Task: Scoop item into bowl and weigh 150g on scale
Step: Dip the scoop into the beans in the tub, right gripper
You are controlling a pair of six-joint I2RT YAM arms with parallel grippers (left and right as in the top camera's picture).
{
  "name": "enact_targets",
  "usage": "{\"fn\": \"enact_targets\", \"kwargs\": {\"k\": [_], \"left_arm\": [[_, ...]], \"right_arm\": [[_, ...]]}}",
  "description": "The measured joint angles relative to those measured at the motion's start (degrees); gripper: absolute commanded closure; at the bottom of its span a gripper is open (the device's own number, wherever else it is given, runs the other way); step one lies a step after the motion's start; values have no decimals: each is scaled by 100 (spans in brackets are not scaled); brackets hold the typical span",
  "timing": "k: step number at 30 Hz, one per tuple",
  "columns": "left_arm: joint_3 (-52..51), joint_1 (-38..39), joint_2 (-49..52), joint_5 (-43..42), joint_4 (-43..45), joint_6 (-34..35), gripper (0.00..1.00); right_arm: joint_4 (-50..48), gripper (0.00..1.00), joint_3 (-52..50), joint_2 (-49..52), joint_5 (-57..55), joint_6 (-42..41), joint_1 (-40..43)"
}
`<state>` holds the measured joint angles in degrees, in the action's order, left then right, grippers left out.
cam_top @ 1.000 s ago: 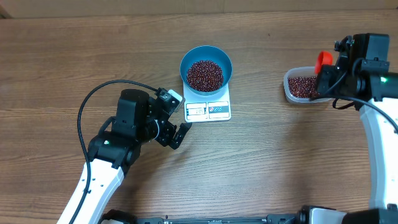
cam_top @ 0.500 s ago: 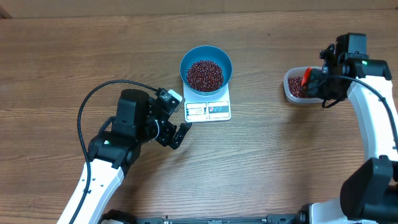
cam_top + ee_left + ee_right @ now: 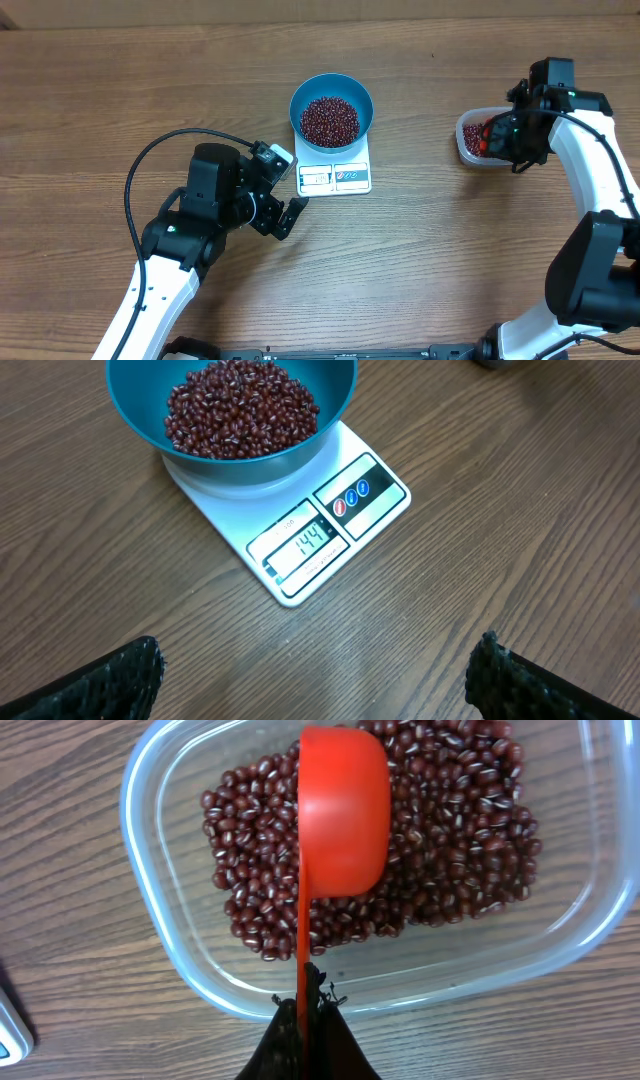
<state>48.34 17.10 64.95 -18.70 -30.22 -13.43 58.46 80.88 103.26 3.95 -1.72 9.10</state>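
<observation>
The blue bowl [image 3: 331, 110] [image 3: 232, 420] sits on the white scale [image 3: 335, 172] [image 3: 300, 525], holding a heap of red-brown beans [image 3: 329, 120] [image 3: 241, 410]. The scale's display shows 144. My left gripper [image 3: 291, 205] [image 3: 320, 680] is open over bare wood just in front of the scale, with nothing between its fingers. My right gripper [image 3: 503, 137] [image 3: 305, 1015] is shut on the thin handle of a red scoop [image 3: 343, 815] [image 3: 485, 132]. The scoop's cup lies tipped on its side on the beans [image 3: 450, 830] in the clear container [image 3: 468, 147] [image 3: 170, 910].
The black cable [image 3: 150, 160] of the left arm loops over the table to the left of the scale. The clear container stands near the table's right side, with the right arm [image 3: 590, 200] reaching over it from the right.
The right gripper has swung left and down, lowering the red scoop from above the container into its beans. The left arm, bowl and scale have not moved.
</observation>
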Motion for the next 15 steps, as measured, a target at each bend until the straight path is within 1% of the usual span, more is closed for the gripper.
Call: {"fn": "enact_targets", "kwargs": {"k": [6, 15], "left_arm": [[0, 0, 0, 0, 0, 0, 0], [0, 0, 0, 0, 0, 0, 0]], "right_arm": [[-37, 96, 0, 0, 214, 2, 63], [-48, 96, 0, 20, 966, 120, 66]]}}
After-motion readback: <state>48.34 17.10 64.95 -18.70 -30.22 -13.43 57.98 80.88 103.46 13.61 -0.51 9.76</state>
